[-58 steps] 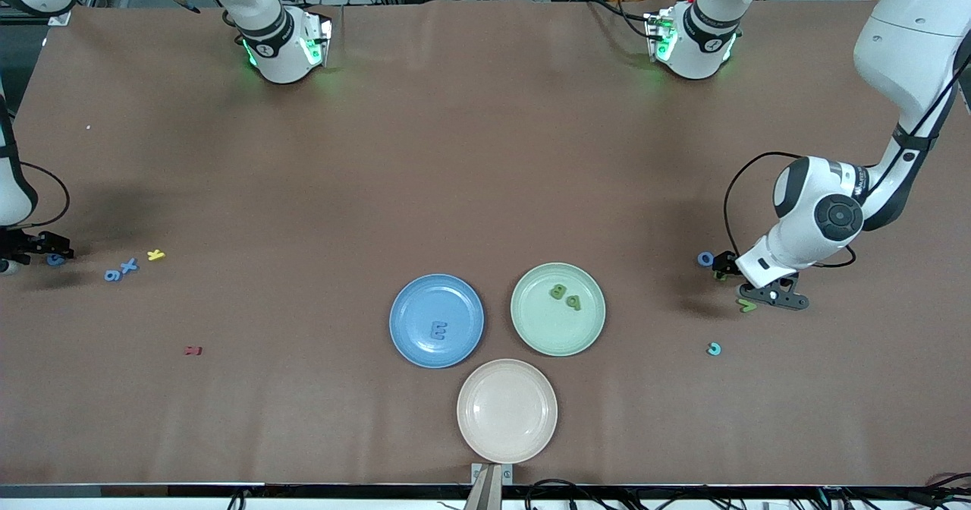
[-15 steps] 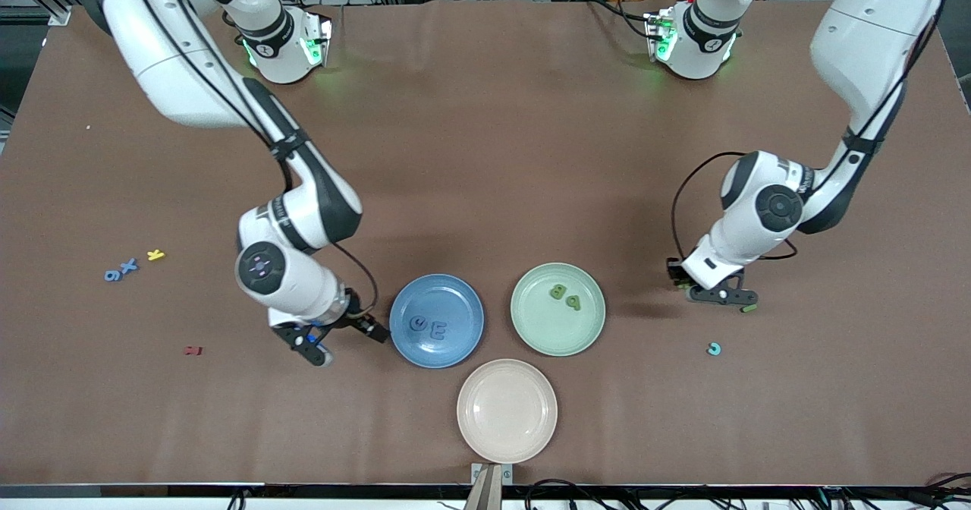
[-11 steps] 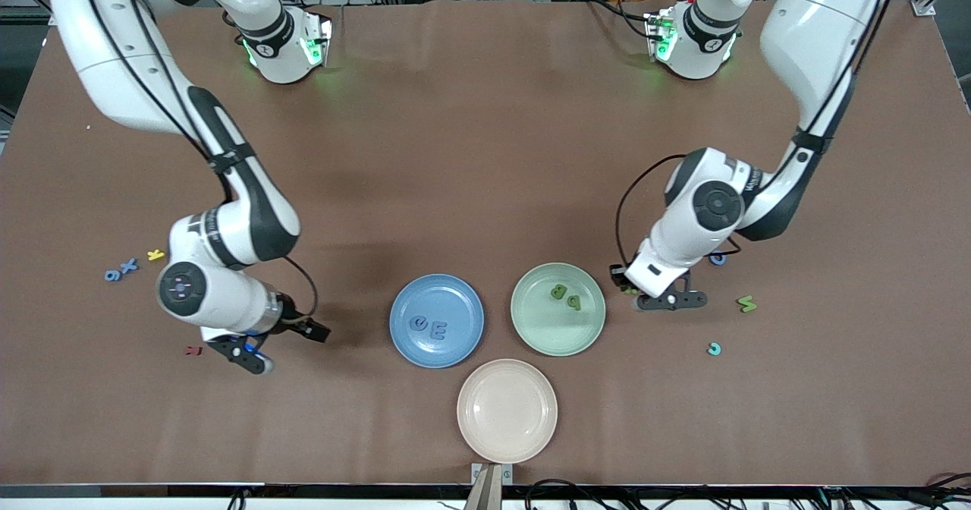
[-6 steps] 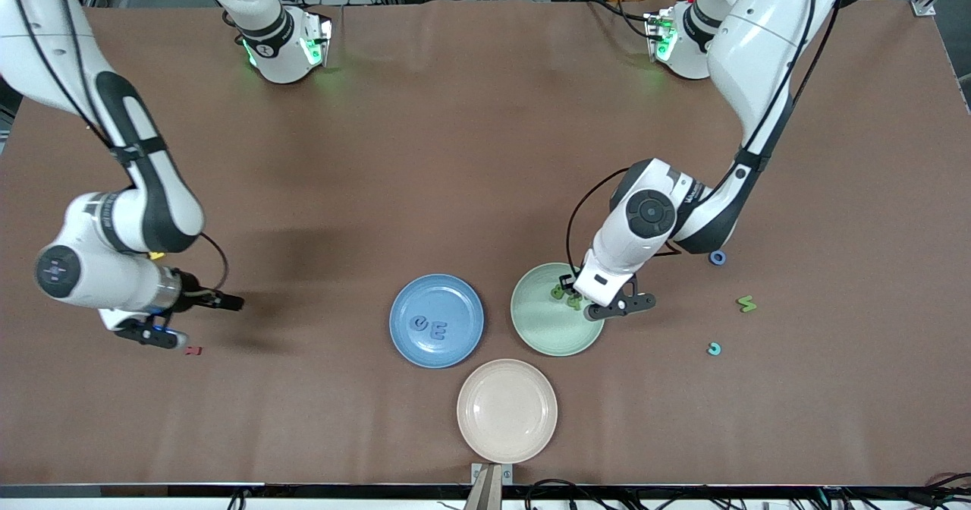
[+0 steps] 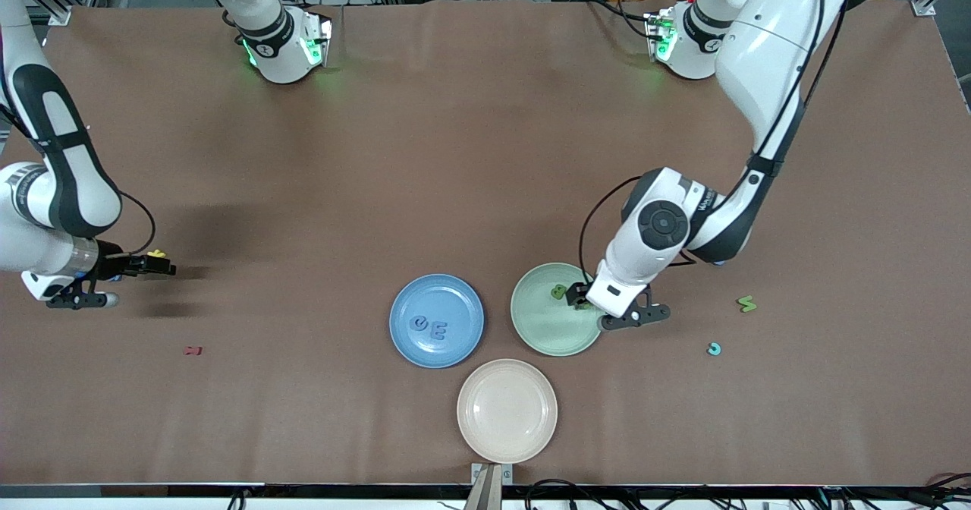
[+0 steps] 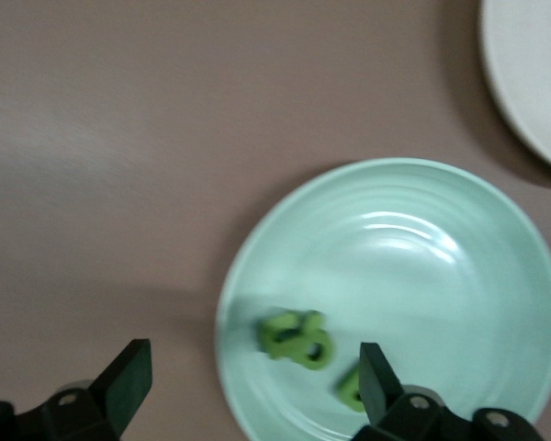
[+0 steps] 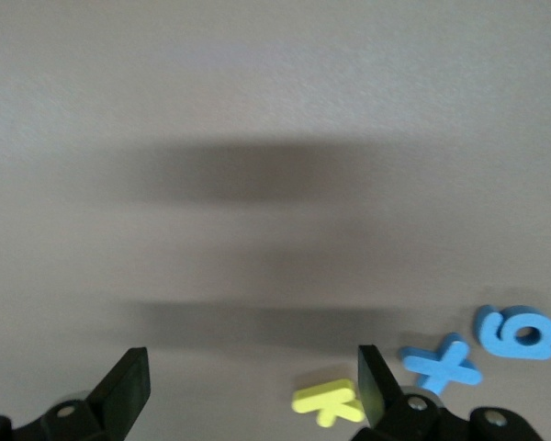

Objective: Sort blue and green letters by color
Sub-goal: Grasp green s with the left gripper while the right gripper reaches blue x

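My left gripper (image 5: 593, 297) (image 6: 253, 377) hangs open over the rim of the green plate (image 5: 540, 328) (image 6: 441, 276), with nothing between its fingers. Green letters (image 6: 294, 335) lie in that plate under it, one (image 5: 560, 291) showing beside the hand. The blue plate (image 5: 436, 297) holds two blue letters (image 5: 428, 328). My right gripper (image 5: 152, 267) (image 7: 253, 381) is open at the right arm's end of the table. A blue X (image 7: 441, 365) and a blue 6 (image 7: 517, 331) lie just outside its fingers. One green letter (image 5: 747, 304) lies loose toward the left arm's end.
A yellow K (image 5: 157, 253) (image 7: 329, 401) lies by one of my right gripper's fingers. An empty beige plate (image 5: 507, 410) sits nearest the front camera. A teal letter (image 5: 714, 349) lies near the loose green one. A small dark red letter (image 5: 193, 351) lies toward the right arm's end.
My left gripper came in over the green plate and opened. My right arm swung away from the blue plate to the K, X and 6, staying open.
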Controlling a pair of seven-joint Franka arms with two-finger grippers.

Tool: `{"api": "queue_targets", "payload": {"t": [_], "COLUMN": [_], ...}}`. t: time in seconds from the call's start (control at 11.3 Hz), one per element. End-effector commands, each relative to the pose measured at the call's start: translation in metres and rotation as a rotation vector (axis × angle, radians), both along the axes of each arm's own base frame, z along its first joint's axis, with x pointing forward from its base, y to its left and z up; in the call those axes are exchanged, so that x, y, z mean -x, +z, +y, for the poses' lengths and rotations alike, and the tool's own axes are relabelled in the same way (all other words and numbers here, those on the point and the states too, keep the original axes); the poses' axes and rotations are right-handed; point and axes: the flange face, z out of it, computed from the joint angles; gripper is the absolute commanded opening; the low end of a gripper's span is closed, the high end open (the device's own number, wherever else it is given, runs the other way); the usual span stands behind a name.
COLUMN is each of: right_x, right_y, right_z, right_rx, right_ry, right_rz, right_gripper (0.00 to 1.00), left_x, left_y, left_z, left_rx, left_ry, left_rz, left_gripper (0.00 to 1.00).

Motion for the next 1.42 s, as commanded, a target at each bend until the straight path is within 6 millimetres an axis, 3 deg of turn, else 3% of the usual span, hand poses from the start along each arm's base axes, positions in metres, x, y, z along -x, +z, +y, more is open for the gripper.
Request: {"api": "queue_targets", "payload": {"t": [0.0, 0.35, 0.8, 1.15, 1.33], "right_x": [0.016, 0.032, 0.047, 0.071, 0.067], "right_y": [-0.015, -0.042, -0.043, -0.038, -0.028], "right_z": [-0.027, -0.062, -0.096, -0.112, -0.118], "right_rx": [-0.020, -0.033, -0.043, -0.091, -0.073], "right_ry": [0.083, 0.144, 0.217, 0.211, 0.249], "right_rz": [-0.011, -0.049, -0.071, 0.009, -0.004], "right_gripper": [1.00, 1.00, 1.00, 1.00, 1.00], "left_x": [-0.014, -0.029, -0.029, -0.024, -0.022], "left_y": [0.015, 0.004, -0.018, -0.028, -0.036], "left_z": [0.071, 0.178, 0.277, 0.313, 0.316], "left_rx": [-0.058, -0.080, -0.107, -0.099, -0.091], "left_ry": [-0.142, -0.326, -0.289, -0.215, -0.174], "left_rz": [0.016, 0.036, 0.078, 0.095, 0.096], "left_gripper": [1.00, 1.00, 1.00, 1.00, 1.00]}}
